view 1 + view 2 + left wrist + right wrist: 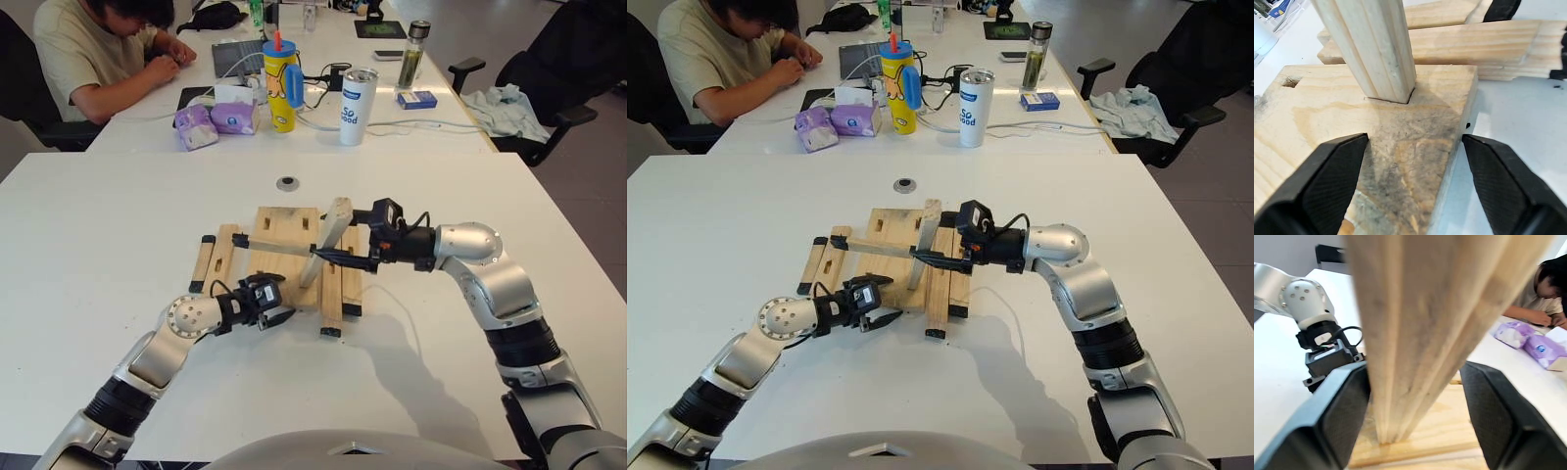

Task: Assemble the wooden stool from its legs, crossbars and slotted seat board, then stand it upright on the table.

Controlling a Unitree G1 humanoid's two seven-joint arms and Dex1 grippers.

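White desk (118, 245) carries the stool parts. Largest of them is the pale slotted seat board (279, 227), lying flat near the desk's middle. One wooden leg (333, 225) stands tilted with its foot set in a slot near the board's near corner.

On the right arm (480, 264) the jaws are clamped on that leg partway up; the wrist view has its dark pads (1337, 416) to either side of the wood.

On the left arm (167, 343) the jaws are wide apart at the board's near corner, one pad (1327, 186) over the board's scuffed top and the other over the bare desk beside the edge. Whether they touch the wood, I cannot tell.

Loose black-tipped legs (333, 294) lie just right of the standing leg, and two more pieces (214, 257) lie at the board's left edge.

On the far desk (441, 117) a white tumbler (358, 105) bears dark lettering, beside a yellow bottle (280, 83) with a printed figure, and purple tissue packs (211, 122).
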